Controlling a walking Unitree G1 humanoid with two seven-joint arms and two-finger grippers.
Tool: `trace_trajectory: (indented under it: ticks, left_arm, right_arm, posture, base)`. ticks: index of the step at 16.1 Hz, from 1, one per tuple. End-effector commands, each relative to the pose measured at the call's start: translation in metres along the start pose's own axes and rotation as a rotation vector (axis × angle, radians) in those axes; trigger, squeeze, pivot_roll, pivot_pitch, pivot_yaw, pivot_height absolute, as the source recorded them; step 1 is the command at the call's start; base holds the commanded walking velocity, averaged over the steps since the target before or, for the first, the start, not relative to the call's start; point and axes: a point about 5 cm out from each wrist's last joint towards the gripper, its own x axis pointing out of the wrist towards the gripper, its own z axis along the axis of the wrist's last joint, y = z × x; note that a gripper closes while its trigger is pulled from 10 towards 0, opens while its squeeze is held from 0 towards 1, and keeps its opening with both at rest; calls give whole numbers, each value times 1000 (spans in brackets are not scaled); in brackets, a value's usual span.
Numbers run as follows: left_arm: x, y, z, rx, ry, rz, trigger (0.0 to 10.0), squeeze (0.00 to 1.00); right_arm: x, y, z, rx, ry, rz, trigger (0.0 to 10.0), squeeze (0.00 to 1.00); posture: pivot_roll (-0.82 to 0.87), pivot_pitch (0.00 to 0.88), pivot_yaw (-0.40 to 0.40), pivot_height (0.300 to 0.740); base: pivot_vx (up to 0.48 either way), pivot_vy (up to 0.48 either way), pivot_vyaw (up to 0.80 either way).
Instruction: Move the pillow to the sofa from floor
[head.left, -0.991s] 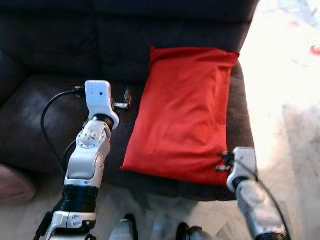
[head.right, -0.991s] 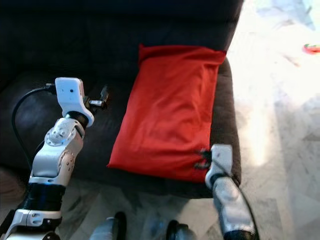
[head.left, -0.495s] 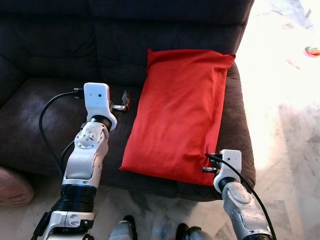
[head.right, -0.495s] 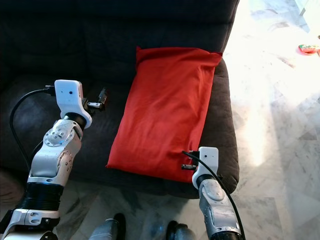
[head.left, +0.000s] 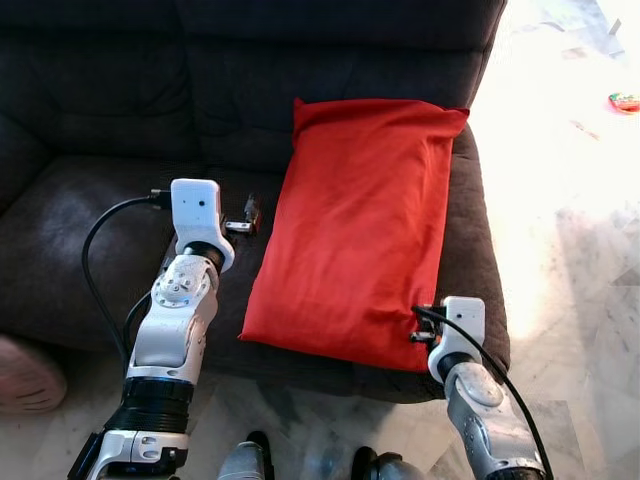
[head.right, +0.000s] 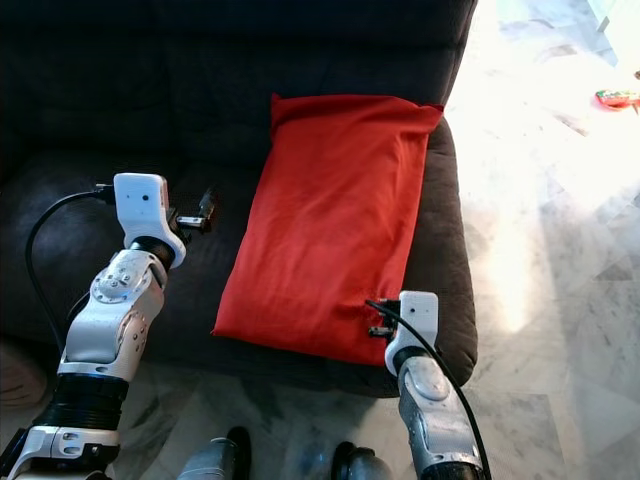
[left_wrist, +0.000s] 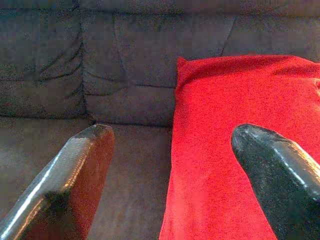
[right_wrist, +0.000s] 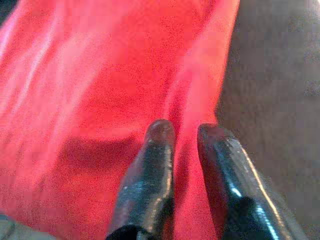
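Note:
A long red pillow (head.left: 360, 230) lies lengthwise on the right end of the dark sofa's seat (head.left: 90, 240), its far end against the backrest. My left gripper (head.left: 248, 212) hovers over the seat just left of the pillow's edge. In the left wrist view its fingers (left_wrist: 85, 165) stand wide open with nothing between them. My right gripper (head.left: 418, 325) is at the pillow's near right corner. The right wrist view shows its fingers (right_wrist: 157, 145) close together with a fold of the red cloth pinched between them.
Pale marble floor (head.left: 570, 210) runs along the sofa's right side, with a small red and green object (head.left: 622, 100) far off. A pinkish rounded thing (head.left: 25, 372) lies on the floor at the sofa's left front. The sofa's front edge is just ahead of my feet.
The view shifted slightly a second ago. My left gripper has since dropped a little towards the seat. My right gripper moved in leftward along the pillow's near corner, and is still moving.

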Motion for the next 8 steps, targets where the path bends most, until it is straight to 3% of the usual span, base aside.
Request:
trace_trajectory:
  ticks: [1,7,8]
  left_arm:
    - [-3,2,-9,10,24,6,10000,0]
    - [-1,-3,-13,25,15,-11,10000,0]
    - [-1,-3,-12,27,6,-11,10000,0]
  right_arm:
    - [0,-1,2,-9,-18,-7,10000,1000]
    - [14,-14,37,-106,-159,-80,10000,1000]
    - [16,-20,50,-137,-217,-112,10000,0]
  posture:
    - [120,211,5,740]
    - [118,171,5,740]
    - [116,166,5,740]
  base:
    - [0,0,0]
    - [0,0,0]
    - [0,0,0]
